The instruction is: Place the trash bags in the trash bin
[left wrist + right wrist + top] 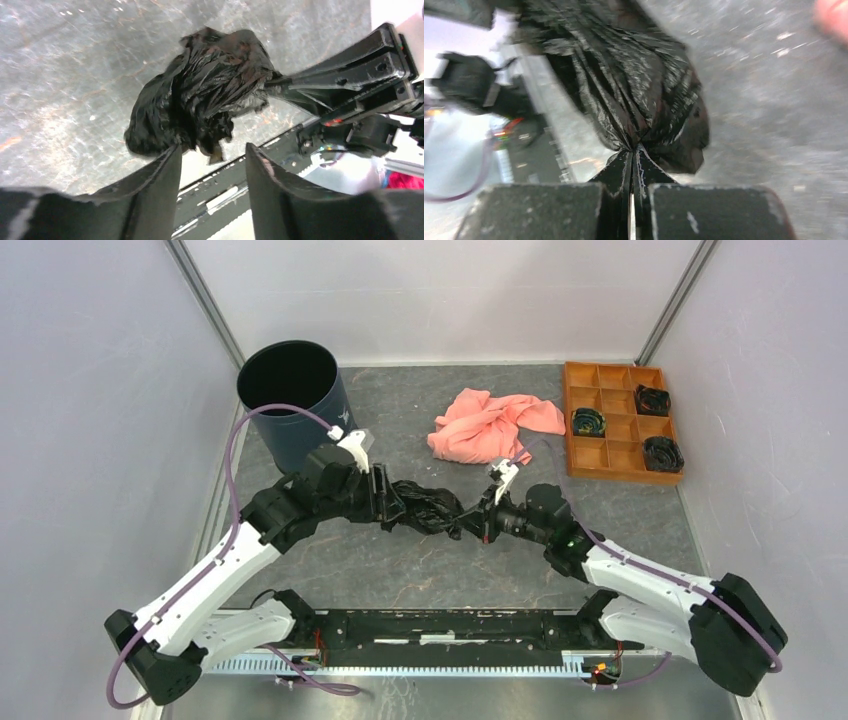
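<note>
The trash bag (pixel 430 508) is a crumpled, glossy black bundle held between my two grippers over the table's middle. My right gripper (pixel 478 520) is shut on the bag's right end; the right wrist view shows its jaws (pixel 631 150) pinching a gathered fold of the bag (pixel 634 85). My left gripper (pixel 395 505) is open at the bag's left end. In the left wrist view its fingers (pixel 212 152) stand apart, and the bag (pixel 200 95) hangs just past the tips, touching the left one. The navy trash bin (pixel 290 405) stands upright at the back left, behind my left gripper.
A salmon-pink cloth (pixel 495 425) lies crumpled at the back centre. An orange compartment tray (pixel 620 420) with three dark rolls sits at the back right. The arms' base rail (pixel 440 625) runs along the near edge.
</note>
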Robot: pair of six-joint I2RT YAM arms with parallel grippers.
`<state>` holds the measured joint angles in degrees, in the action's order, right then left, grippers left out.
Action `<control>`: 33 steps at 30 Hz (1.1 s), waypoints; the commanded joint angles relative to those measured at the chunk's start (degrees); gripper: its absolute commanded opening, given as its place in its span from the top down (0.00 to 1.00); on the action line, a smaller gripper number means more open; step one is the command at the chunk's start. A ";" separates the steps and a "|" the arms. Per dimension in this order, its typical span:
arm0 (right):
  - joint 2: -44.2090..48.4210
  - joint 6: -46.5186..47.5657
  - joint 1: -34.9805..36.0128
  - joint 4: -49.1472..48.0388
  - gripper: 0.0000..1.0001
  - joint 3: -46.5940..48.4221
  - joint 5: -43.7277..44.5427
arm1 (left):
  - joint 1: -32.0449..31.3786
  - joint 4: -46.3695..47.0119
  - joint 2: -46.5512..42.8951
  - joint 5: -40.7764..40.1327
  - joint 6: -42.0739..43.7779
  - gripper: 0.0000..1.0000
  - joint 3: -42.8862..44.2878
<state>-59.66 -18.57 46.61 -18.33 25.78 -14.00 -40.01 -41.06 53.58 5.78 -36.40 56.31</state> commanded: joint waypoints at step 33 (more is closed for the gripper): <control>5.74 -15.98 -27.03 2.72 0.98 -10.68 -33.49 | -1.52 57.30 12.61 8.15 -27.44 0.00 -30.64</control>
<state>-54.43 -37.85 19.75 -16.86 12.78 -47.29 -42.17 12.12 63.09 16.45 -60.86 24.03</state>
